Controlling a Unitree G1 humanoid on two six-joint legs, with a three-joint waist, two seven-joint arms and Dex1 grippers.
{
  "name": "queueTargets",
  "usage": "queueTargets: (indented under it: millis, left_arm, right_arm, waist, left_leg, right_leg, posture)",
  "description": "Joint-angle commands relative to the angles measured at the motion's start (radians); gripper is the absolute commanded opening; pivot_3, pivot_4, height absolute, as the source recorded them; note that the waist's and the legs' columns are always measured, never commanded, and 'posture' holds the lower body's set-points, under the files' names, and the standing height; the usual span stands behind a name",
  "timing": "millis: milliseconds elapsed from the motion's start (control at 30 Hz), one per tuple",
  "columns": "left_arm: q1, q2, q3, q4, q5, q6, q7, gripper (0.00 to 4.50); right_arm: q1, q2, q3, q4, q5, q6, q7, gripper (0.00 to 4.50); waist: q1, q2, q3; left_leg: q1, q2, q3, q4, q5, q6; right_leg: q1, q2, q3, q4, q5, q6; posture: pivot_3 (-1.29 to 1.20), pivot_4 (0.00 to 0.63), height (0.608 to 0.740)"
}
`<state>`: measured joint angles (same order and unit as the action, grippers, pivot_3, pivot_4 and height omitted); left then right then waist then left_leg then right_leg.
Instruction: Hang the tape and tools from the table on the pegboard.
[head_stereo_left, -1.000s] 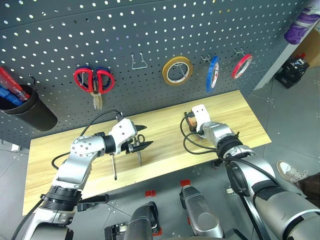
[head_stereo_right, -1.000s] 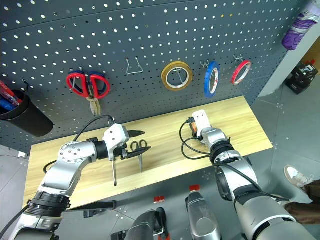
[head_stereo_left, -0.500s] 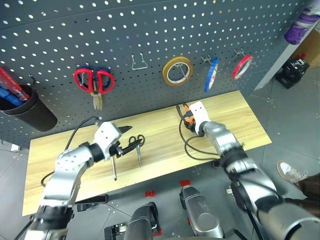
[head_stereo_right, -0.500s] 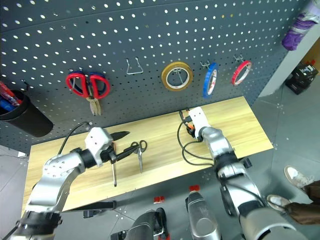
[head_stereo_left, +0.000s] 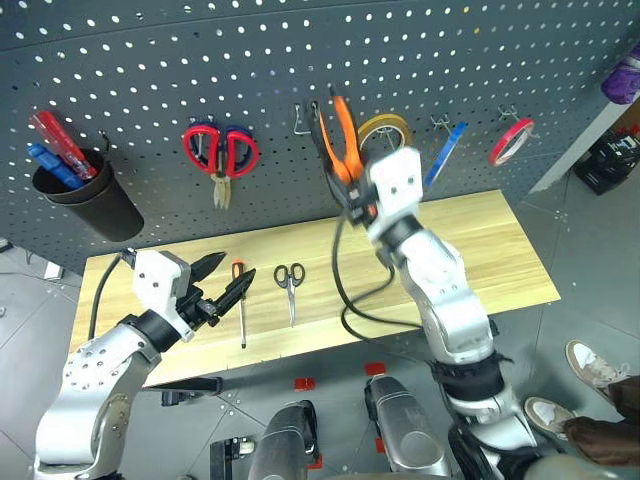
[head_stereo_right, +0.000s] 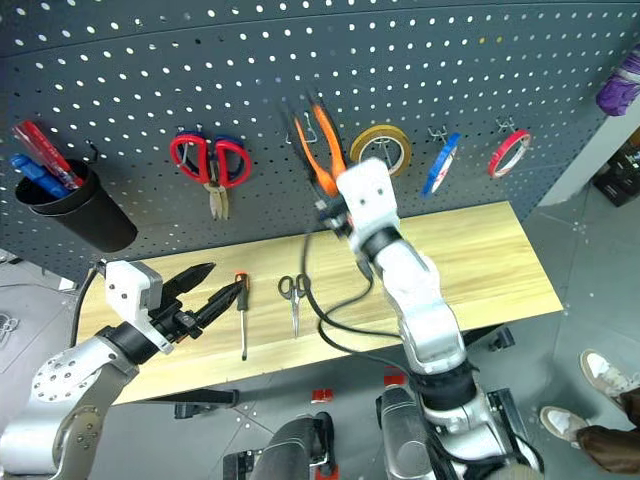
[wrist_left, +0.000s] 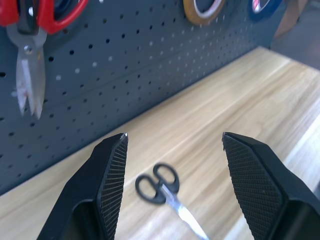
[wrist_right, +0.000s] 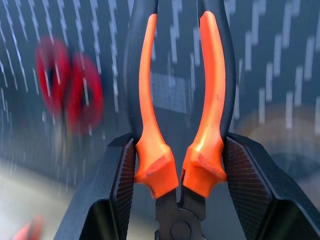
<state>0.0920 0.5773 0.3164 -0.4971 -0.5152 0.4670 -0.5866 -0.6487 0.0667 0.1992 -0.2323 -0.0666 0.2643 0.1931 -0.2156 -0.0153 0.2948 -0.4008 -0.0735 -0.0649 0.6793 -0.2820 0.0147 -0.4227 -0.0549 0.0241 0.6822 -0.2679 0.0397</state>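
My right gripper (head_stereo_left: 355, 205) is raised in front of the pegboard (head_stereo_left: 150, 80), shut on the pliers (head_stereo_left: 344, 140) just above their joint. Their orange-and-black handles (wrist_right: 147, 75) point up, close beside a bare wire hook (head_stereo_left: 300, 118). The blue tape (head_stereo_left: 445, 152) hangs on a pegboard hook further right. On the table (head_stereo_left: 480, 250) lie the small black-handled scissors (head_stereo_left: 290, 280) and the slim screwdriver (head_stereo_left: 240, 300). To the left of the screwdriver, my left gripper (head_stereo_left: 222, 280) hovers open and holds nothing; the scissors (wrist_left: 160, 182) lie beyond its fingers.
Red-handled scissors (head_stereo_left: 220, 150), a yellow-tan roll (head_stereo_left: 385, 128) and a red roll (head_stereo_left: 510, 140) hang on the pegboard. A black cup (head_stereo_left: 95, 205) with red and blue pens hangs at the left. A person's shoe (head_stereo_left: 590, 360) is on the floor at the right.
My right gripper has lifted the pliers from the table up to the pegboard. The left gripper has drawn back to the left, away from the scissors. The camera has shifted as well.
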Motion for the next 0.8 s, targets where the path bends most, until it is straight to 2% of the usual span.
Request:
queueTargets:
  millis: [33, 133, 367, 567, 800]
  left_arm:
    - [-0.065, 0.060, 0.024, -0.059, -0.051, 0.072, 0.006, 3.17]
    - [-0.130, 0.107, -0.006, -0.055, -0.020, 0.124, 0.036, 3.17]
    - [-0.278, 0.056, -0.085, -0.079, -0.038, 0.241, 0.152, 3.17]
    - [-0.353, 0.005, -0.110, -0.062, -0.033, 0.270, 0.205, 3.17]
    - [-0.391, 0.005, -0.142, -0.030, 0.009, 0.260, 0.206, 3.17]
  right_arm:
    - [-0.140, 0.038, -0.033, 0.115, 0.006, -0.159, -0.051, 2.31]
    - [-0.270, 0.065, -0.066, 0.268, 0.019, -0.242, -0.087, 2.31]
    - [-0.521, 0.071, -0.127, 0.718, 0.007, -0.535, -0.169, 2.31]
    - [-0.614, 0.048, -0.135, 1.039, -0.031, -0.725, -0.224, 2.31]
    - [-0.661, 0.017, -0.151, 1.251, -0.049, -0.795, -0.260, 2.31]
  waist:
    - [0.015, -0.001, 0.000]
    - [0.024, -0.001, 0.001]
    - [0.024, -0.002, 0.002]
    - [0.025, -0.002, 0.004]
    - [0.032, -0.006, 0.016]
  left_leg:
    - [0.000, 0.000, -0.001, 0.000, 0.000, 0.000]
    - [0.000, 0.000, -0.001, 0.000, 0.000, 0.000]
    - [0.000, 0.001, -0.001, -0.001, 0.002, -0.003]
    - [0.000, 0.001, -0.001, -0.002, 0.002, -0.004]
    - [0.000, 0.001, 0.000, -0.001, 0.002, -0.004]
  right_leg:
    - [0.000, 0.000, -0.001, 0.000, 0.000, 0.000]
    - [0.000, 0.000, -0.003, 0.000, 0.002, -0.003]
    - [0.000, 0.000, -0.004, 0.000, 0.003, -0.005]
    - [0.000, 0.000, -0.004, -0.001, 0.003, -0.005]
    - [0.000, 0.000, -0.004, -0.001, 0.003, -0.005]
  posture:
    - [-0.22, 0.302, 0.740]
    - [-0.22, 0.305, 0.740]
    - [-0.18, 0.325, 0.740]
    - [-0.16, 0.338, 0.740]
    - [-0.15, 0.349, 0.740]
